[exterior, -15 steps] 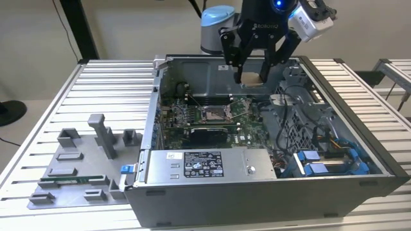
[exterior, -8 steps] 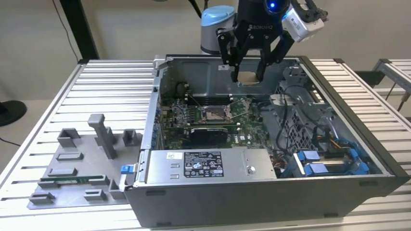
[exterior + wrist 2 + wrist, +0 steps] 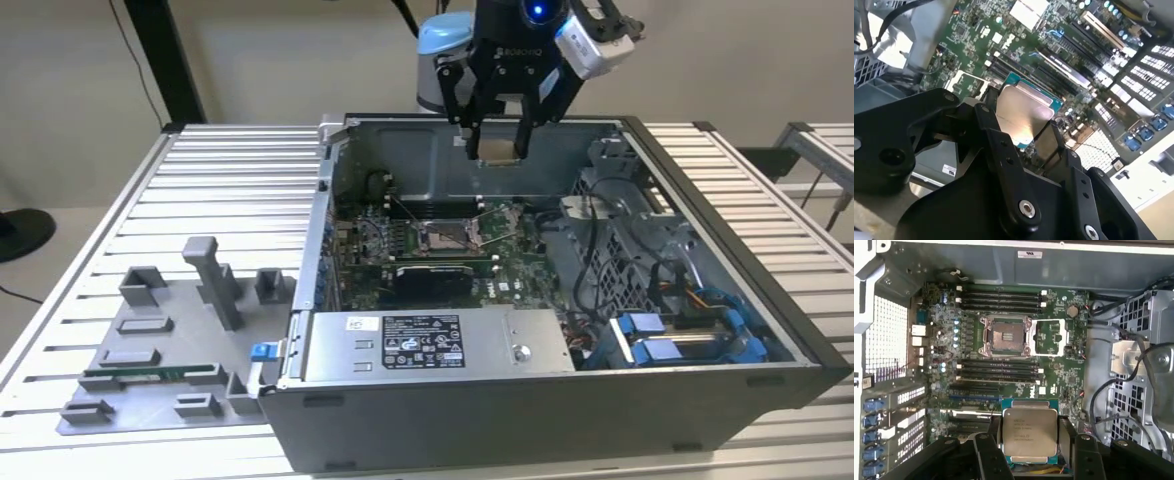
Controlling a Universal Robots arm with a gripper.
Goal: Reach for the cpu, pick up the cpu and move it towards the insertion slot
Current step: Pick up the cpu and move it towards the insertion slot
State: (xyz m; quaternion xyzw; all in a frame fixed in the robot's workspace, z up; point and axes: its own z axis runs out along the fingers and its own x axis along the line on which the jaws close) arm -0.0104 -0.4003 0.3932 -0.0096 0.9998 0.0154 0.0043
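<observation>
My gripper (image 3: pixel 499 150) hangs over the open computer case, shut on the cpu (image 3: pixel 499 150), a small flat square chip with a pale silvery top and green edge. In the first wrist view the cpu (image 3: pixel 1030 432) sits between the black fingers (image 3: pixel 990 450), above the motherboard. The second wrist view shows the cpu (image 3: pixel 1021 112) from its shiny side, gripped at two opposite edges. The insertion slot (image 3: pixel 1005 336), an open square socket with its metal frame flipped aside, lies on the motherboard below and ahead of the chip. In the exterior view the slot (image 3: pixel 442 238) is lower, toward the case's middle.
The grey case (image 3: pixel 534 390) has tall walls around the motherboard (image 3: pixel 1004 365). Cables (image 3: pixel 1114 390) and drive bays with blue clips (image 3: pixel 674 340) fill the exterior view's right side. A grey fixture tray (image 3: pixel 174 350) holding a green memory stick (image 3: pixel 147 375) lies on the slatted table on that view's left.
</observation>
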